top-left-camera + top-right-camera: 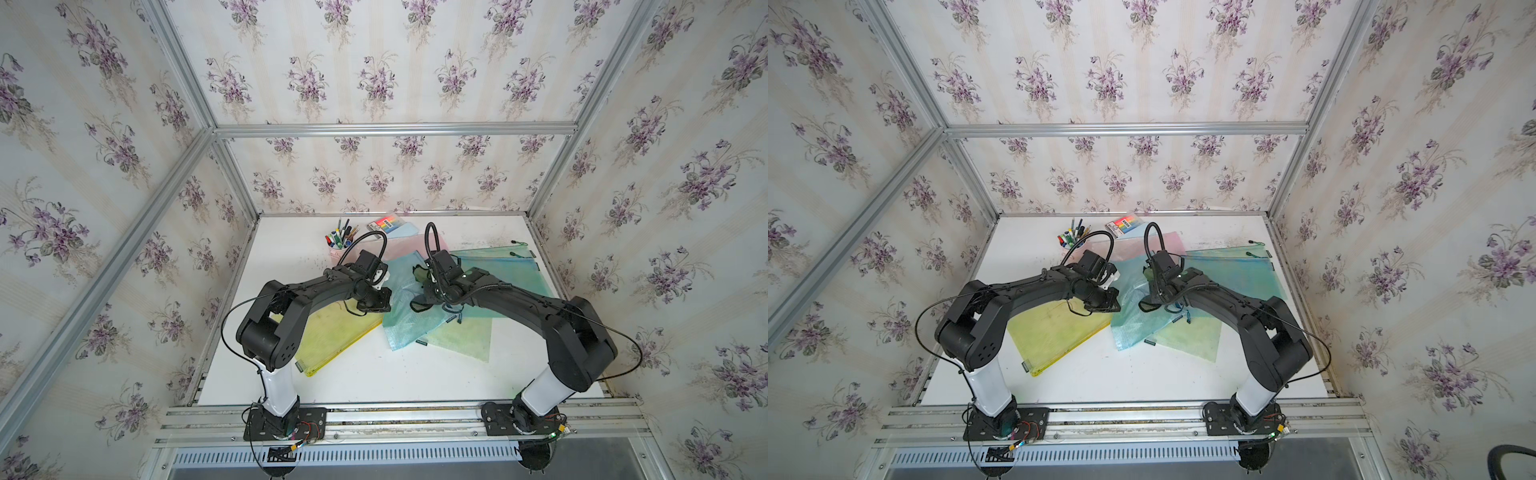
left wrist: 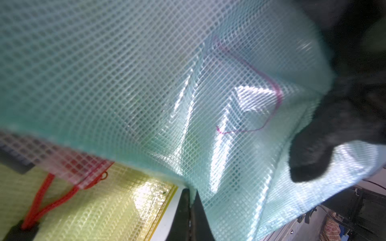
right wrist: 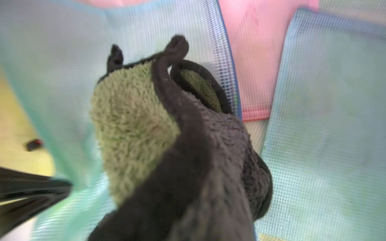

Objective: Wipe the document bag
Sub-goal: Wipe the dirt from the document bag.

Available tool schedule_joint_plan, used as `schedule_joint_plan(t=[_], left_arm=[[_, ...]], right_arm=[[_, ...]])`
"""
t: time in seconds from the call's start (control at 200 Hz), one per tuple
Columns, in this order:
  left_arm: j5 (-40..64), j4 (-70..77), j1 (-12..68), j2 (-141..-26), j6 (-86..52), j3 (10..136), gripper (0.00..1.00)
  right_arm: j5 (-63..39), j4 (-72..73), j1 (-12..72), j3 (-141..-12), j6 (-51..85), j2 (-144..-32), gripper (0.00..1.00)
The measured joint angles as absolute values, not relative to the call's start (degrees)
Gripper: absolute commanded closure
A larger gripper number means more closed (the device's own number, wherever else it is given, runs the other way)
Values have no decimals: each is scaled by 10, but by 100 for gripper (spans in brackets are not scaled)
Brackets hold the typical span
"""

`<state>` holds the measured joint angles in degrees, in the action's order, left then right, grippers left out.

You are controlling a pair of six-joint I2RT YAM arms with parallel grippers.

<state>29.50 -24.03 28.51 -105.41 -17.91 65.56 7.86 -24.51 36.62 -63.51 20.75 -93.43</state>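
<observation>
A teal mesh document bag lies mid-table with its left edge lifted. My left gripper is shut on that edge, and the mesh sheet rises in front of the left wrist camera. A thin magenta line is drawn on the sheet. My right gripper is shut on a black and green fluffy cloth. The cloth rests against the teal bag and hides the right fingers. Its black corner also lies on the mesh in the left wrist view.
A yellow bag lies under the left arm. Its red zip pull shows in the left wrist view. A pink bag, a green bag and blue-green bags overlap nearby. A pen cup and a marker box stand at the back.
</observation>
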Motion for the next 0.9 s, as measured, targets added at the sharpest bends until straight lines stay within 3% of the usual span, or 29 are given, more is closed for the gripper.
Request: schedule_joint_plan(t=[0.28, 0.57, 0.759, 0.899], left_arm=[[291, -253, 285, -1042, -175, 658, 100], [298, -256, 286, -1037, -167, 656, 100], [319, -250, 294, -1046, -158, 656, 100], [320, -238, 295, -1046, -157, 648, 100]], right_arm=[[68, -270, 370, -690, 176, -897, 90], [71, -271, 373, -654, 149, -897, 89], [-3, -184, 418, -636, 164, -1001, 90], [-1, -137, 420, -625, 197, -1066, 91]])
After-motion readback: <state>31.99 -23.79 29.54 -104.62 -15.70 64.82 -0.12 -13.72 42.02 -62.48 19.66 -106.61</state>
